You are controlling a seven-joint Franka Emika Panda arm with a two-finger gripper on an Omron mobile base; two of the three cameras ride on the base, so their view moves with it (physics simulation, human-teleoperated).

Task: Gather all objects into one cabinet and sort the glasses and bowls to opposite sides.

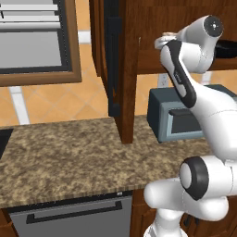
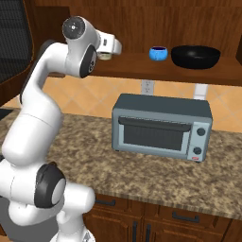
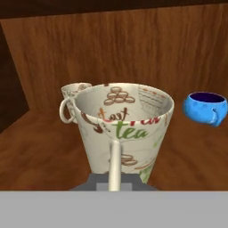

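A cream glass (image 3: 129, 129) printed with tea motifs fills the hand view, and my gripper (image 3: 115, 153) is shut on its near wall. It sits low over the cabinet shelf (image 2: 134, 66), on the left side. Just behind it to the left stands a second cream glass (image 3: 72, 94). The small blue mug (image 3: 204, 108) (image 2: 159, 53) is to the right on the same shelf, with the wide black bowl (image 2: 195, 56) (image 1: 227, 46) beyond it. From the base views my gripper (image 2: 108, 53) (image 1: 163, 40) reaches into the cabinet's left part.
The cabinet's dark glass door (image 1: 111, 60) hangs open to the left of the arm. A grey toaster oven (image 2: 163, 127) (image 1: 172, 115) stands on the speckled counter (image 1: 69, 157) under the shelf. Base cabinet drawers (image 2: 184, 217) run below.
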